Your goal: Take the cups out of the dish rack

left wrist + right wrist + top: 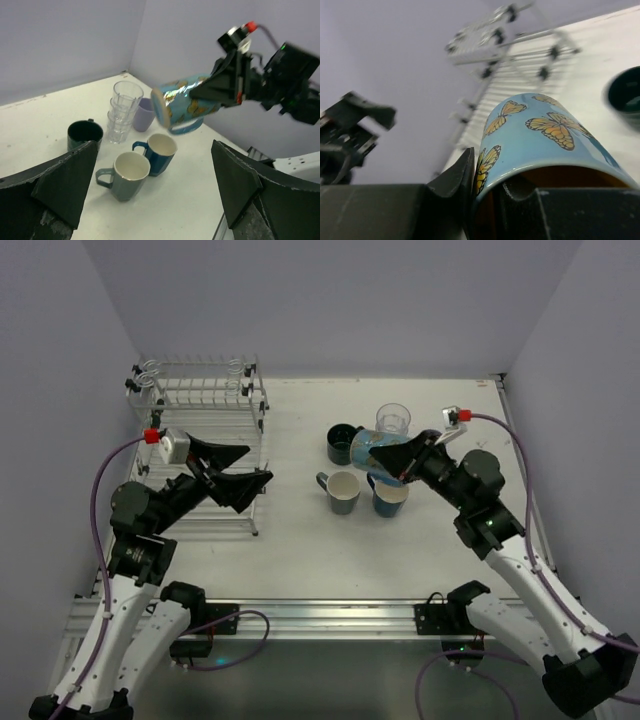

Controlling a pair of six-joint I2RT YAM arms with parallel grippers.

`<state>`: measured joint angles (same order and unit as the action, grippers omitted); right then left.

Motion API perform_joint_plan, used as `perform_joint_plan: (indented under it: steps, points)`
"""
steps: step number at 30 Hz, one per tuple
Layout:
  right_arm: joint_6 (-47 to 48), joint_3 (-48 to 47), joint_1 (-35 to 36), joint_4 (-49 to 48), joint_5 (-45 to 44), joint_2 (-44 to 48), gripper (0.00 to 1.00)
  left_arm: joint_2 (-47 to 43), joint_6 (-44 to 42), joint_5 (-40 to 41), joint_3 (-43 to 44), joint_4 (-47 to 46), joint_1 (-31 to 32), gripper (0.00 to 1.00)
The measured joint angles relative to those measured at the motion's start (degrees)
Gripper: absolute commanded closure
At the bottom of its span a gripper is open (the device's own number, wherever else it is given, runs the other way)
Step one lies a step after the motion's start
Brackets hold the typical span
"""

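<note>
The unloading looks nearly finished. No cup shows on the visible wires of the dish rack (200, 390), though the left arm covers part of its near end. Five pieces already stand upright, close together on the table (300, 550): a dark green mug (343, 443), a grey mug (342, 492), a blue mug (388, 498), stacked clear tumblers (122, 112) and a lavender cup (145, 114). The butterfly mug (368, 448) is the last piece. It hangs in the air above that cluster, pinched at the rim by the right gripper (388, 454), one finger inside and one outside. Its long axis lies close to level, with the base pointing toward the rack, the mouth toward the wrist and the handle hanging underneath. It probably needs righting and lowering. The left gripper (260, 463) hovers spread wide and empty over the rack's near end.
</note>
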<state>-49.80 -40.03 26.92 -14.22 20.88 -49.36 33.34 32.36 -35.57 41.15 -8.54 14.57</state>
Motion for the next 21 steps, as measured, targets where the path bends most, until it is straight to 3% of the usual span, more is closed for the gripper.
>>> perform_joint_plan:
  steps: [5, 10, 16, 21]
  points:
    - [13.38, -10.75, -5.27, 24.0, -14.95, 3.67, 1.0, -1.53, -5.55, 1.01, -0.9, 7.61, 1.03, 0.0]
    - [21.29, -13.0, -10.19, 37.51, -27.74, 1.49, 1.0, -4.02, -10.27, 2.75, -1.79, 14.1, 2.6, 0.0]
    - [24.39, -9.75, -14.25, 42.93, -30.42, -6.88, 1.0, -5.88, -14.08, 5.53, -4.76, 17.88, 3.8, 0.0]
    - [24.48, -7.13, -14.29, 42.05, -29.55, -14.01, 1.0, -6.05, -15.56, 6.97, -5.16, 19.8, 4.24, 0.0]
